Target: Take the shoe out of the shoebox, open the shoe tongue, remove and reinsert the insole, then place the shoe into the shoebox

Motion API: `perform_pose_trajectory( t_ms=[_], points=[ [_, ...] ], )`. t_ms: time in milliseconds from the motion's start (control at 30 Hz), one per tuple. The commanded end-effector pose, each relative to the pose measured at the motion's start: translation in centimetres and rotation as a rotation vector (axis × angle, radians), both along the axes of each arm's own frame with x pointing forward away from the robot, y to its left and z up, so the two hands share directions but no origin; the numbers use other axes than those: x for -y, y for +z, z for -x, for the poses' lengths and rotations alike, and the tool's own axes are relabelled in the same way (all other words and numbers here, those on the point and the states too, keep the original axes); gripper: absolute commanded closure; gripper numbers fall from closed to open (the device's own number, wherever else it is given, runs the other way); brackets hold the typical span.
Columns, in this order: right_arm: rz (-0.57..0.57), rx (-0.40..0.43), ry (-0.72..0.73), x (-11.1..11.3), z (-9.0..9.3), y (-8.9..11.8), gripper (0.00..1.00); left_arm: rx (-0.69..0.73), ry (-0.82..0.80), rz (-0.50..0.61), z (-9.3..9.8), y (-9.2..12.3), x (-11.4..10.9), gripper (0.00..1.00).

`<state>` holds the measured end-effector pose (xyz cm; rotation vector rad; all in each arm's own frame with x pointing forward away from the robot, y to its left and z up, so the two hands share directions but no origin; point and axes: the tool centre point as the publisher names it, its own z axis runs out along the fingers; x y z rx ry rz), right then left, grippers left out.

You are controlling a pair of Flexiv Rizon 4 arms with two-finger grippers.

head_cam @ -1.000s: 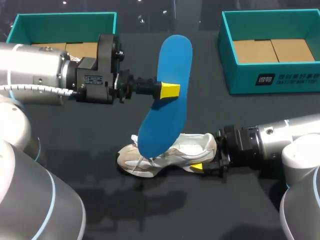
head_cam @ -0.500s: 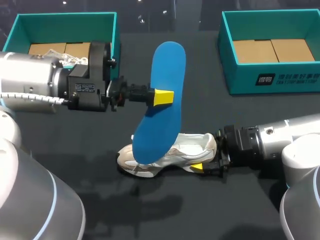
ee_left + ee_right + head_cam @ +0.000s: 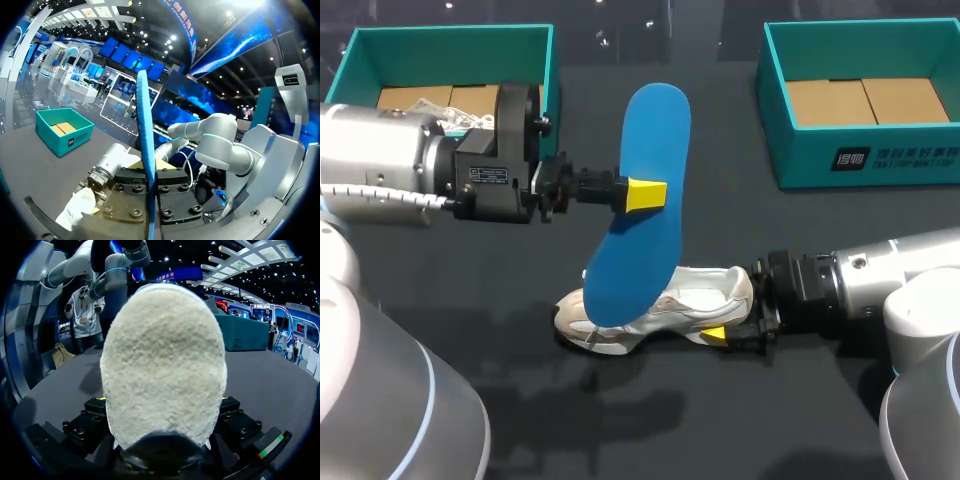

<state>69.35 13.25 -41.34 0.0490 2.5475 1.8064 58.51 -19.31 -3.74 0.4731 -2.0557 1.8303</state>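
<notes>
On table (image 3: 740, 220): one shoe (image 3: 695, 295), right fingers (image 3: 716, 333) clamping heel; two shoeboxes (image 3: 450, 35) (image 3: 865, 165); above, one insole (image 3: 645, 150) gripped by left fingers (image 3: 645, 195).

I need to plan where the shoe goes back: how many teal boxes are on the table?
2. The left box sits at the table's far left corner and the right box at its far right corner. No others show.

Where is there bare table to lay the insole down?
Bare tabletop lies between the insole and the right shoebox, and along the near edge in front of the shoe. Crowded around the shoe, under the insole.
</notes>
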Motion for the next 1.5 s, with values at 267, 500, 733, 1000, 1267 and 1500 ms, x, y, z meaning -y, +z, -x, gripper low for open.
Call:
perform_pose_trajectory(
  t_ms=[267,500,733,1000,1267,1500],
  points=[
    [0.042,-0.039,0.011,0.7,0.3,-0.4,0.0,0.0,-0.001,0.001,0.0,0.0,0.1,1.0],
    [0.138,-0.051,0.01,2.6,0.7,0.1,0.0,0.0,-0.001,0.001,0.0,0.0,0.1,1.0],
    [0.283,-0.091,0.0,4.4,1.4,1.4,0.0,0.0,-0.001,0.001,0.0,0.0,0.1,1.0],
    [0.527,-0.186,-0.028,5.3,2.0,3.6,0.0,0.0,-0.001,0.001,0.0,0.0,0.1,1.0],
    [0.833,-0.312,-0.096,4.6,2.6,5.8,0.0,0.0,-0.001,0.001,0.0,0.0,0.1,1.0],
    [0.833,-0.312,-0.096,4.6,2.6,5.8,0.0,0.0,-0.001,0.001,0.0,0.0,0.1,1.0]
  ],
)
